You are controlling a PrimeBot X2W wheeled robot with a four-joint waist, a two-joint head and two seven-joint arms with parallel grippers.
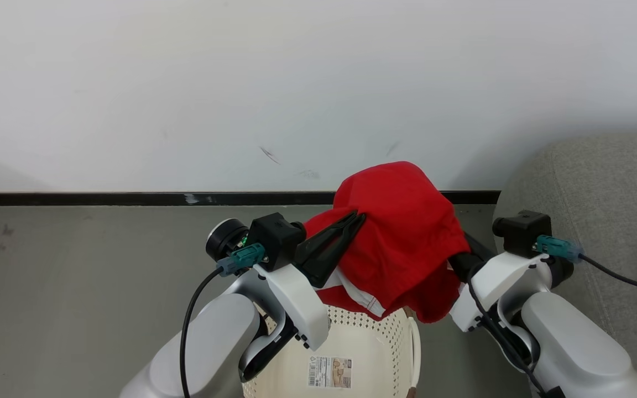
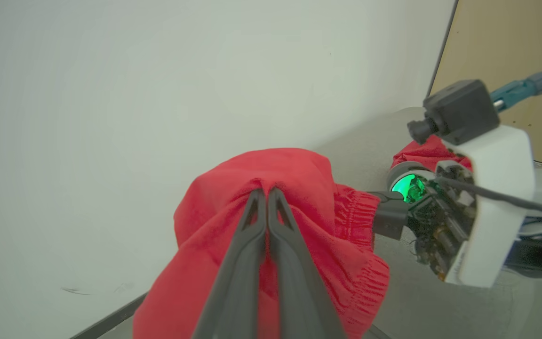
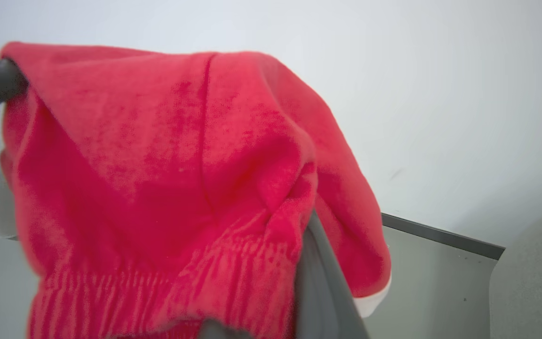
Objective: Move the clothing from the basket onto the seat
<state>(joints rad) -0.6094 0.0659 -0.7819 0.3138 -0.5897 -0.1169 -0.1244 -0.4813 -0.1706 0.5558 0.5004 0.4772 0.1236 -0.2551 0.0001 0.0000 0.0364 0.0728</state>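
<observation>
1. The left tool (image 1: 358,216) has its two dark fingers pressed flat together, with a fold of the clothing (image 1: 401,232) nipped right at the tips. In the left wrist view the red fabric puckers where they bite.
2. The right tool (image 3: 311,221) is closed too. Its fingers are buried in the gathered elastic waistband (image 2: 353,212), the cloth is bunched at the tip, and one grey finger shows from under the fabric.
3. So it's a two-handed hold. The garment is slung between the two tools, raised clear, and billowing up into a rounded red dome in front of the wall (image 1: 186,83).
4. Below the dome a white trim (image 1: 354,293) band hangs out of the folds, and the lowest red edge droops down on the right side.
5. Directly underneath sits the basket (image 1: 390,337), cream and perforated, with its label sticker (image 1: 330,371) facing up. The hanging fabric comes down in front of its far rim, and I can't tell whether it touches.
6. The basket stands on the grey floor (image 1: 75,276), and a black skirting board (image 1: 103,198) runs along the foot of the wall.
7. Off to the robot's right is the seat (image 1: 606,182), grey and rounded, just beside the right forearm.
8. In the left wrist view, another red bundle (image 2: 419,151) peeks out behind the right wrist, against the grey of that seat.
</observation>
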